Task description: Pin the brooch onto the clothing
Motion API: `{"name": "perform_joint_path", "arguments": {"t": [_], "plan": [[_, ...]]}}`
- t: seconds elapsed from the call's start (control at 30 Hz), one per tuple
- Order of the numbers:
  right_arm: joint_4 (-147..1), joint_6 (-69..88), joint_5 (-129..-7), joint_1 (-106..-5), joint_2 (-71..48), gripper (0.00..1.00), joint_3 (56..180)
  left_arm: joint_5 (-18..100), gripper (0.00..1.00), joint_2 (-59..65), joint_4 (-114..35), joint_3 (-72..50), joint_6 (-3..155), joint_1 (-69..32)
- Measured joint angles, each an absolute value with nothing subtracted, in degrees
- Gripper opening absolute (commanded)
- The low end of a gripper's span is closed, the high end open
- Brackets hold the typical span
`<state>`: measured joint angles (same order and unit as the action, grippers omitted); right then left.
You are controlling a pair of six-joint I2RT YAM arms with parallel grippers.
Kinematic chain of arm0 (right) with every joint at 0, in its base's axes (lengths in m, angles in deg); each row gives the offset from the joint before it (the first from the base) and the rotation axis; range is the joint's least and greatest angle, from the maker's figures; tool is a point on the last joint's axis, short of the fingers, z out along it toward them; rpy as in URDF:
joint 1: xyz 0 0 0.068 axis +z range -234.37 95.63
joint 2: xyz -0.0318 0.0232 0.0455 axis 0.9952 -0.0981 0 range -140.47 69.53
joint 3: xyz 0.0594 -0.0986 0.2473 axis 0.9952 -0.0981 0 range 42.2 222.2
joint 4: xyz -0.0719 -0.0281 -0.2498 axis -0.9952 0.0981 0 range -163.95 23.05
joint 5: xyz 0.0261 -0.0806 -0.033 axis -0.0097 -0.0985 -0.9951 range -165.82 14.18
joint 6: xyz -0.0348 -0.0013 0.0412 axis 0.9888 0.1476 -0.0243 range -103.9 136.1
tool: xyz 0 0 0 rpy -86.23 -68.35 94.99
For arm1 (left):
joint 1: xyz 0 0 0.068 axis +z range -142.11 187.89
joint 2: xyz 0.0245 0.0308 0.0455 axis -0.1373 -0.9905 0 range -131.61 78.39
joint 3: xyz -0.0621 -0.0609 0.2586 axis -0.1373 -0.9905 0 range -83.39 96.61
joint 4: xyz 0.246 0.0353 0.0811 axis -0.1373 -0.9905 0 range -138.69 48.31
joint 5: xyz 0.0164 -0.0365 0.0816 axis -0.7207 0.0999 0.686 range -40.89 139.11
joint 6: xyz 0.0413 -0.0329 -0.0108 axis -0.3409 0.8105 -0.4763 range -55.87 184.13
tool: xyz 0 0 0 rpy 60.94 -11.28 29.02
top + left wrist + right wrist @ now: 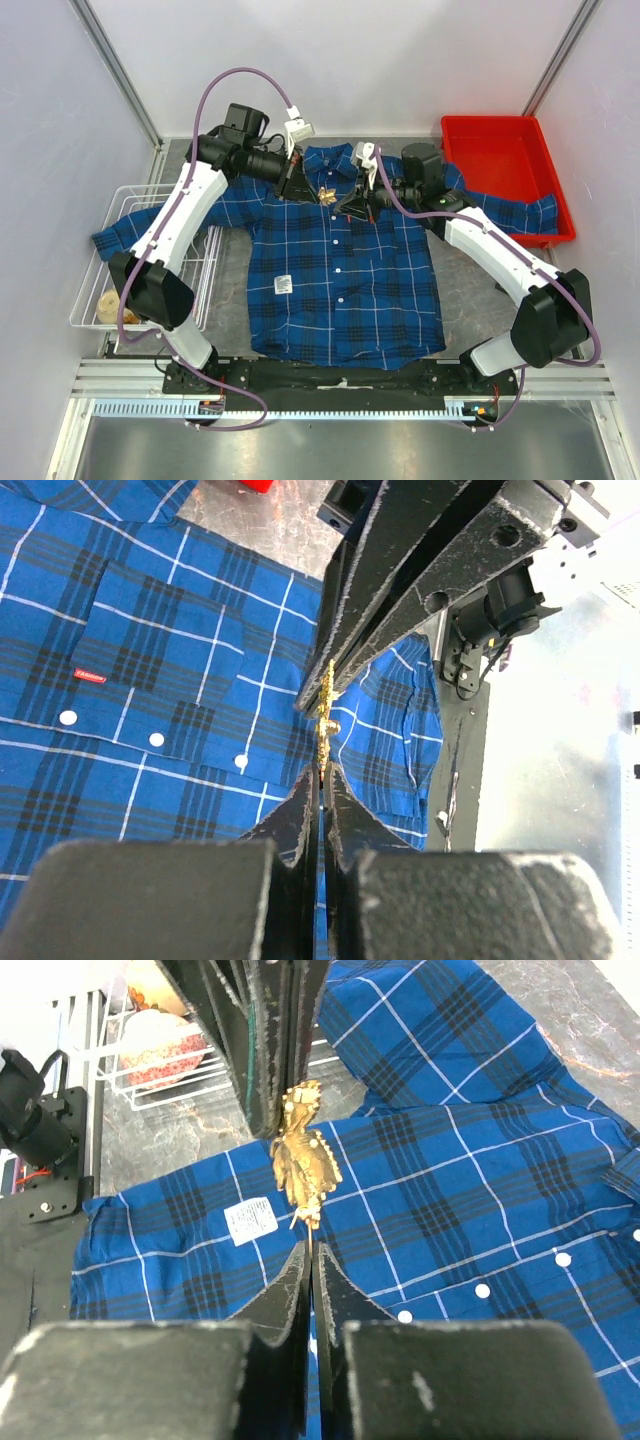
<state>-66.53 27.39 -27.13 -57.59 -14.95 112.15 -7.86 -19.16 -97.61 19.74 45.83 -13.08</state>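
Note:
The brooch (327, 194), a gold maple leaf, hangs in the air just above the collar end of the clothing (340, 300), a blue plaid shirt spread flat on the table. Both grippers meet on it. My left gripper (303, 186) comes from the left, shut on one end of the brooch (325, 710), which shows edge-on there. My right gripper (350, 205) comes from the right, and its jaws are pressed together on the thin pin at the leaf's stem (303, 1160). The shirt (480, 1190) lies below and does not touch the leaf.
A red bin (505, 170) stands at the back right with the shirt's sleeve draped over its rim. A white wire basket (110, 300) on the left holds a round item. A white label (250, 1220) and a red tag (88, 677) are on the shirt.

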Motion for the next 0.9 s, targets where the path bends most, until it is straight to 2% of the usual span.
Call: {"name": "perform_joint_path", "arguments": {"t": [0.1, 0.13, 0.23, 0.4, 0.47, 0.57, 0.7, 0.8, 0.9], "plan": [[-66.05, 28.41, -27.22, -57.50, -14.95, 0.00, 112.50, -7.88, 0.04, -19.16, -97.37, 19.59, 45.83, -12.84], [-65.98, 28.54, -27.22, -57.50, -14.95, 0.00, 112.57, -7.88, 0.16, -19.16, -97.31, 19.57, 45.83, -12.82], [-65.61, 28.98, -27.44, -57.50, -14.95, 0.00, 112.68, -8.30, 0.36, -19.16, -97.29, 19.24, 45.61, -12.84], [-65.17, 29.42, -27.72, -57.61, -14.95, 0.00, 112.92, -10.04, 0.43, -19.08, -96.19, 17.14, 45.85, -12.86], [-65.19, 29.40, -27.68, -57.61, -14.95, 0.00, 113.02, -10.52, 0.50, -19.06, -95.06, 15.96, 46.37, -12.84], [-65.17, 29.38, -27.68, -57.61, -14.95, 0.00, 113.07, -11.33, 0.54, -18.36, -91.52, 12.99, 47.92, -12.33], [-65.19, 29.31, -27.59, -57.59, -14.95, 0.00, 113.07, -14.15, 0.58, -14.16, -79.95, 2.65, 55.42, -9.45], [-65.17, 28.98, -27.37, -57.61, -14.95, 0.00, 113.07, -16.29, 0.65, -10.55, -67.47, -5.85, 63.42, -7.07], [-65.19, 28.72, -27.00, -57.61, -14.95, 0.00, 113.07, -18.42, 0.66, -8.41, -57.53, -10.90, 70.20, -6.48]]}}
